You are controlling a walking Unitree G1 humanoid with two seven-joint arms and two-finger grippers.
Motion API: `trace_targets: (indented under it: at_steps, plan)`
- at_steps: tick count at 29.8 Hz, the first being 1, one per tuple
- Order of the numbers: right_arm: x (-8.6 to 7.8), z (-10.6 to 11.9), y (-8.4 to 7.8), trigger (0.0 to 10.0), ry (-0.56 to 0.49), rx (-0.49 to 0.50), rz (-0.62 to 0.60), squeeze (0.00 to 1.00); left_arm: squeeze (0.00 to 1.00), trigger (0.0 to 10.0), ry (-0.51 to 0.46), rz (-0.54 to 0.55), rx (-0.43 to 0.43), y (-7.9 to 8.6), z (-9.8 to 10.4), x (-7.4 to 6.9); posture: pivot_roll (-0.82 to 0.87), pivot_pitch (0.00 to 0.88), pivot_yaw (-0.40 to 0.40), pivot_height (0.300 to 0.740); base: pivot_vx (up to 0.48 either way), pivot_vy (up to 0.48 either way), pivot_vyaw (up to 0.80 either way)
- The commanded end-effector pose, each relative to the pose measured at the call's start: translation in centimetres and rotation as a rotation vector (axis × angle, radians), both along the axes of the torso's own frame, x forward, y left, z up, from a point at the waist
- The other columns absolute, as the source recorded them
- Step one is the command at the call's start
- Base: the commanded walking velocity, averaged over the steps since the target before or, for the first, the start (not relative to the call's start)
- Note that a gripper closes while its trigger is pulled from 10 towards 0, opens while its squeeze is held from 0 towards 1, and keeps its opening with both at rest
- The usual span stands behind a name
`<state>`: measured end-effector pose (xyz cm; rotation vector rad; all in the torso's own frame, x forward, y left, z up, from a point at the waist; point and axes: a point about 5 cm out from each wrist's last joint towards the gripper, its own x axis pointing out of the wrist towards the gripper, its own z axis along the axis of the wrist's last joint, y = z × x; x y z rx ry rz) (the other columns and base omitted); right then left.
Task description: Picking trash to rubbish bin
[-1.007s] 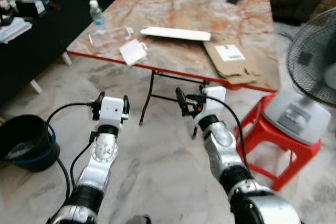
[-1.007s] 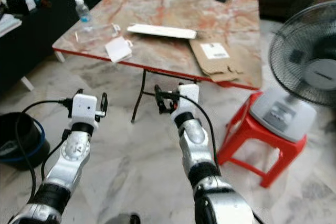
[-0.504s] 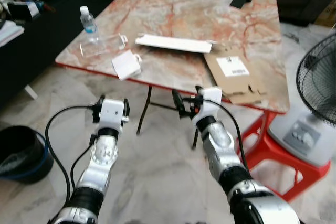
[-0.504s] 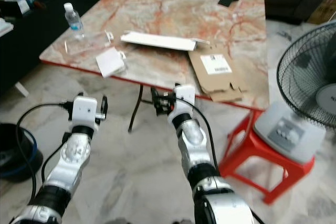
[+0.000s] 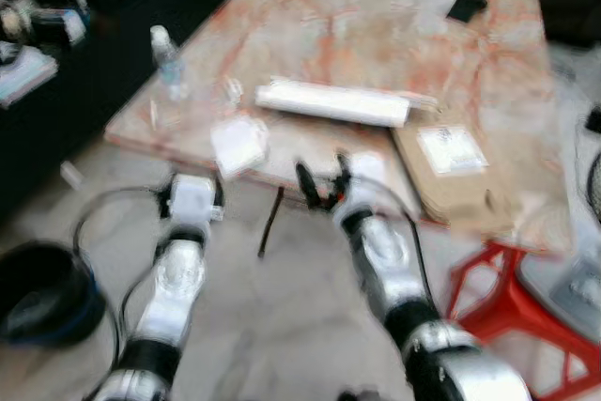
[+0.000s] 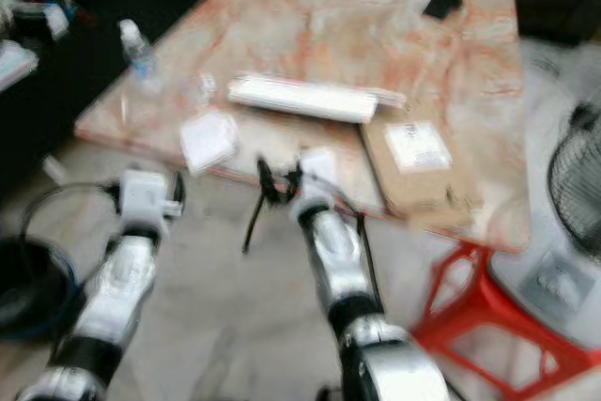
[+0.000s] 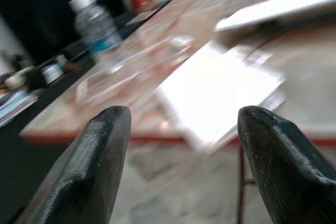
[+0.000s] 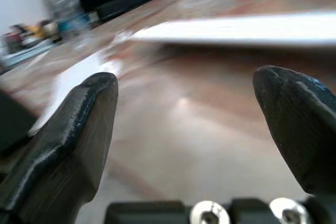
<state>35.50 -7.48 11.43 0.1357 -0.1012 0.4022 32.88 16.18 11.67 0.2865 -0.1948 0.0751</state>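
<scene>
The head views are blurred. On the marble table (image 5: 376,35) lie a small white packet (image 5: 239,143) at the front edge, a long white box (image 5: 333,103), flattened cardboard (image 5: 460,171), a clear plastic tray (image 7: 136,66) and a water bottle (image 5: 167,52). A black bin (image 5: 42,293) stands on the floor at the left. My left gripper (image 5: 192,185) is open, just short of the table edge, facing the white packet (image 7: 220,95). My right gripper (image 5: 322,180) is open at the table edge, facing the long box (image 8: 241,29). Neither holds anything.
A red stool (image 5: 512,298) stands at the right beside the table, with a fan (image 6: 577,166) above it. A black object (image 5: 467,4) lies at the table's far right corner. Dark furniture with clutter (image 5: 38,35) runs along the left. Marble floor lies below the arms.
The whole picture has shifted and blurred: the camera has come closer to the table. Both grippers now stand nearer the table's front edge, still open and empty.
</scene>
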Motion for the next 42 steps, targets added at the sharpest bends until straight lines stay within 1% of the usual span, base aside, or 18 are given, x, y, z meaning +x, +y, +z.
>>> trace_targets:
  at_steps: [1,4,5,15,20,22,25,29,33,40,41,42]
  plan:
    - [-0.1,0.4,1.2,10.0,-0.017,0.006,0.036,0.0,0.0,10.0,-0.011,0.011,0.011,0.6,0.3,0.0,0.11,0.136,0.021,0.74,0.435,0.0,0.0]
    - [-0.2,0.4,1.3,10.0,-0.016,0.009,0.037,0.0,0.0,10.0,-0.012,0.009,0.012,0.6,0.4,0.0,0.12,0.133,0.022,0.74,0.436,0.0,0.0]
    - [-0.1,0.4,1.3,10.0,-0.011,0.023,0.035,0.0,0.0,10.0,-0.012,0.008,0.012,0.6,0.4,0.0,0.11,0.133,0.023,0.74,0.431,0.0,0.0]
    - [0.1,0.8,1.1,10.0,-0.022,0.024,0.028,0.0,0.0,10.0,-0.02,0.008,0.016,0.7,0.7,0.1,0.11,0.143,0.022,0.74,0.435,0.0,0.0]
    - [0.1,0.9,1.0,10.0,-0.029,0.026,0.022,0.0,0.0,10.0,-0.035,-0.01,0.011,0.4,0.9,0.1,0.12,0.148,0.024,0.74,0.421,0.0,0.0]
    - [0.2,1.0,0.9,10.0,-0.032,0.033,0.02,0.0,0.0,10.0,-0.066,-0.039,0.019,0.0,1.4,0.0,0.12,0.154,0.024,0.74,0.0,0.0,0.0]
    - [0.2,1.2,0.8,10.0,-0.041,0.045,0.019,0.0,0.0,10.0,-0.077,-0.06,0.021,-0.3,1.6,0.0,0.12,0.155,0.025,0.74,0.0,0.0,0.0]
    - [0.2,1.3,0.8,10.0,-0.045,0.049,0.018,0.0,0.0,10.0,-0.079,-0.067,0.017,-0.4,1.7,0.0,0.12,0.155,0.025,0.74,0.0,0.0,0.0]
    - [0.4,1.8,0.6,10.0,-0.067,0.052,0.007,0.0,0.0,10.0,-0.083,-0.091,0.023,-0.9,1.9,0.0,0.11,0.156,0.027,0.74,0.0,0.0,0.0]
    - [0.4,2.0,0.4,10.0,-0.074,0.056,0.003,0.0,0.0,10.0,-0.075,-0.1,0.024,-0.9,1.8,-0.1,0.11,0.158,0.025,0.74,0.0,0.0,0.0]
    - [0.4,1.9,0.3,10.0,-0.07,0.065,0.002,1.0,0.0,10.0,-0.071,-0.101,0.024,-0.9,1.7,-0.1,0.11,0.158,0.024,0.74,0.0,0.0,0.0]
    - [0.4,1.9,0.3,10.0,-0.07,0.065,0.002,1.0,0.0,10.0,-0.071,-0.101,0.024,-0.9,1.7,-0.1,0.11,0.158,0.024,0.74,0.0,0.0,0.0]
